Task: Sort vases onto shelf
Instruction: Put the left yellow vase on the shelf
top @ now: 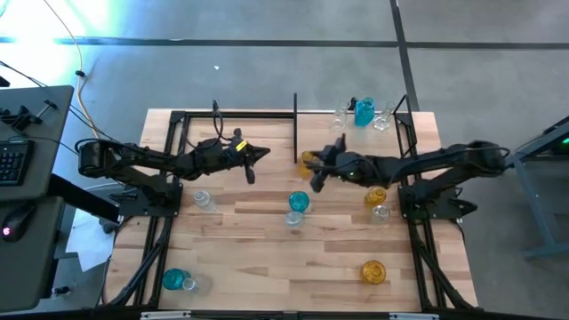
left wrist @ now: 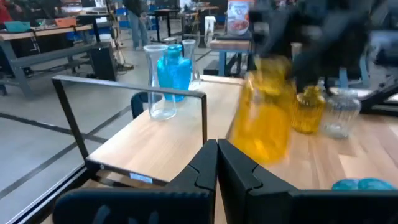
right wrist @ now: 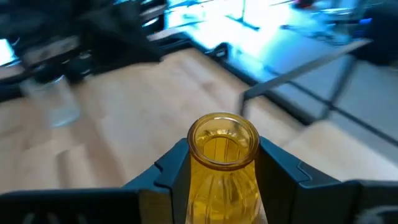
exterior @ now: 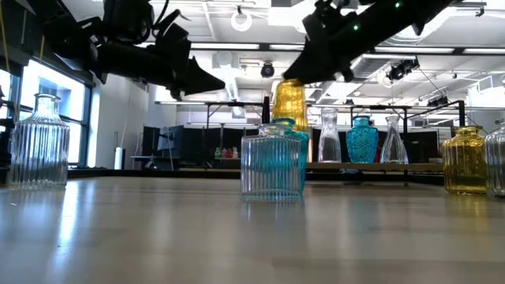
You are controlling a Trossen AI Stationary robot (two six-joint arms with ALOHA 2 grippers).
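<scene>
Left of centre in the high view: left gripper [top: 260, 155], jaws together, nothing held, above the tabletop [top: 249, 267]. Lower left corner: teal vase [top: 174, 279] with a clear vase [top: 190, 284] just beside it. Centre: right gripper [top: 313, 165], jaws clamped on the neck of an amber vase [right wrist: 222, 163], raised off the tabletop in the low view, near the black post of the shelf [top: 320, 124]. Just below centre: another teal vase [top: 299, 202] and a clear one [top: 294, 220]. Upper right, on the shelf: a teal vase [top: 364, 112] among clear ones. Right of centre and lower right: two more amber vases [top: 375, 196] [top: 372, 271].
</scene>
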